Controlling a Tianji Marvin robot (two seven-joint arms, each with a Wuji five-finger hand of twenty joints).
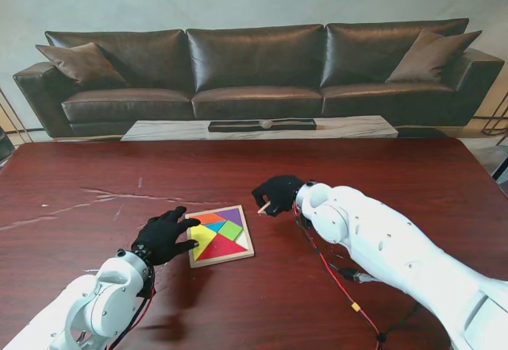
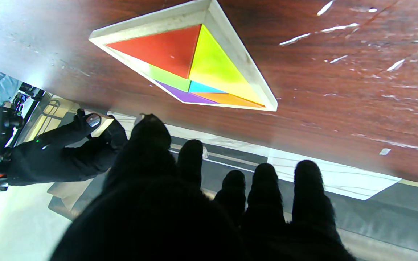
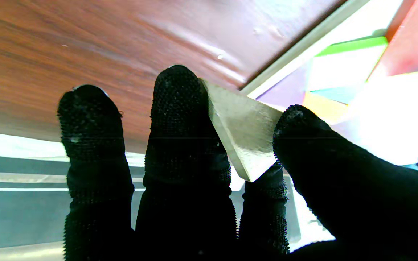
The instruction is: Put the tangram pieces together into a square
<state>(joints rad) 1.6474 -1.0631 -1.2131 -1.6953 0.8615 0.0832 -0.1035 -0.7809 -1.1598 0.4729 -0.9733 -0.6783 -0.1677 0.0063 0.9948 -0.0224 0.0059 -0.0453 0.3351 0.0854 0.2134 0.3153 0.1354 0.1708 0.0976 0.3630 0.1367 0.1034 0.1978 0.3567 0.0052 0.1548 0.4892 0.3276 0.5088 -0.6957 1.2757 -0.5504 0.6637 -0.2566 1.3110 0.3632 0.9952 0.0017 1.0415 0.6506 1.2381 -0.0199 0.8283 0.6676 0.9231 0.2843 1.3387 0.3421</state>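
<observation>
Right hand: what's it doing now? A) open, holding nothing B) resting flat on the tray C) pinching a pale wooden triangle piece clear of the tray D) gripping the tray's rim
C. In the right wrist view the wooden triangle piece is pinched between the fingers and thumb, and the stand view shows the right hand off to the right of the tray, not touching it.

Bare table (image 1: 381, 167) around tray (image 1: 221, 236)

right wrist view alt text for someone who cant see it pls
The right hand pinches a pale wooden triangular tangram piece between its gloved fingers over a dark wooden table. Beyond it lies the wooden tray holding coloured pieces, partly washed out by glare.
</observation>
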